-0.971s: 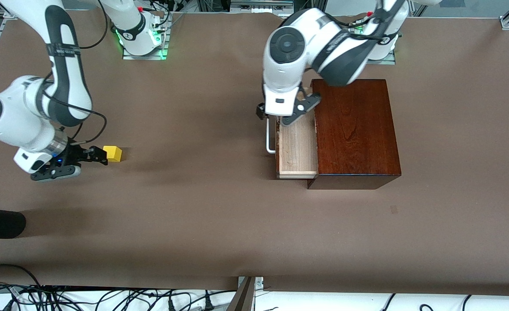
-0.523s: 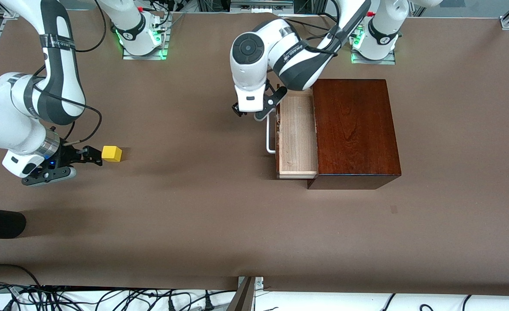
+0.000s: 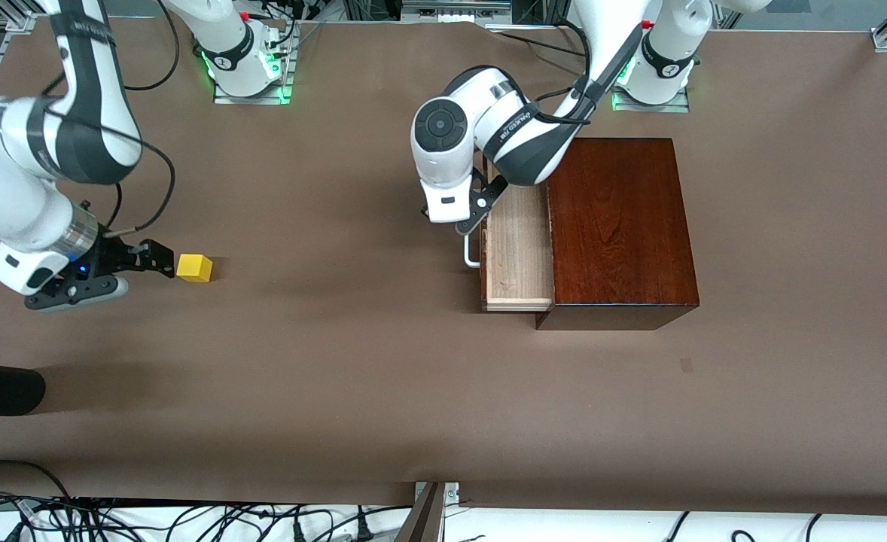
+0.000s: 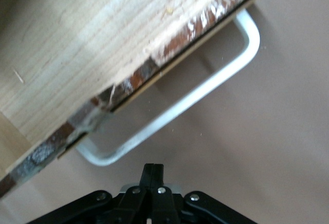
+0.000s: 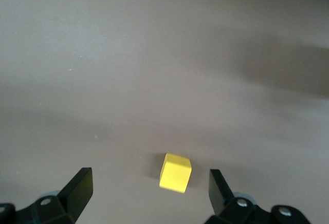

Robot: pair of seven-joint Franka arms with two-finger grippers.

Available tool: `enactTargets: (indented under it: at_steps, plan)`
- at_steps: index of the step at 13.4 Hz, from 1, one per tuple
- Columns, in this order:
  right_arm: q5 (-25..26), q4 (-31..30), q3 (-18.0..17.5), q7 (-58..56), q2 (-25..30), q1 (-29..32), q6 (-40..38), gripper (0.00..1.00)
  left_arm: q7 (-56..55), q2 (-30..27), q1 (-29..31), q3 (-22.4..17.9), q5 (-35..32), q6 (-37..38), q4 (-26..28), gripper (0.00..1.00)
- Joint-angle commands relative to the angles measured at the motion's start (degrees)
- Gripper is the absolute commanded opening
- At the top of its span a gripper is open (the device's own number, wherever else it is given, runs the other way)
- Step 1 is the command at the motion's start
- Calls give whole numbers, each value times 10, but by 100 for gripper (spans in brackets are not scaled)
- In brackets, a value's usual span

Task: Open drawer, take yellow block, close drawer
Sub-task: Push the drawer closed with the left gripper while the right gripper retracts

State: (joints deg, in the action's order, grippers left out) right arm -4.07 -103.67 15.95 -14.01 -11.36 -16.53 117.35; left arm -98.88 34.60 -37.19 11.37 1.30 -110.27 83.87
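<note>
In the front view, the dark reddish-brown polished wooden box [image 3: 620, 226] sat toward the left arm's end of the table with its pale-lined drawer [image 3: 517, 252] pulled out, the white U-shaped bar handle [image 3: 470, 252] at the box's nine o'clock. The left gripper [image 3: 464, 226] hung over the handle's upper end, its fingers clenched together on nothing. Well apart, toward the right arm's end, the small bright yellow cube [image 3: 194, 267] lay on the brown table [image 3: 353, 361] — already out of the drawer — with the right gripper [image 3: 153, 260] just beside it at its nine o'clock, fingers spread and released. In the left wrist view, the pressed-together fingertips [image 4: 152, 175] pointed at the handle's bar [image 4: 180, 111] without touching it. In the right wrist view, the cube [image 5: 175, 172] lay between the two wide fingers [image 5: 77, 190], ungripped. The cube looked light, rigid and smooth-faced, best pinched across two flat sides; the drawer likely slides stiffly — a push on its dark front should close it.
</note>
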Motion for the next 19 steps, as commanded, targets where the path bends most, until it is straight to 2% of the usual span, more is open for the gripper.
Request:
enactTargets:
  at_steps: [1,4,7,9,12,14,19]
  plan:
    - [27,-1,-51,26,49,50,-55,100,-28,17,-3,-3,-9,-4,-20,0]
    - [56,31,-82,28,79,84,-137,100,-34,23,-2,-4,-8,-19,-17,0]
    - [68,61,-87,48,98,92,-201,100,-29,23,0,-4,-13,-32,-12,0]
    - [68,62,-87,49,108,101,-210,100,-13,17,1,-21,-35,-31,-12,0]
    - [68,69,-87,50,115,102,-227,100,29,7,6,-26,-63,-21,-5,0]
    - [68,87,-87,50,112,102,-246,100,65,1,7,-29,-106,20,1,0]
    - [66,93,-83,70,107,98,-250,100,128,-51,51,-28,-117,27,64,0]
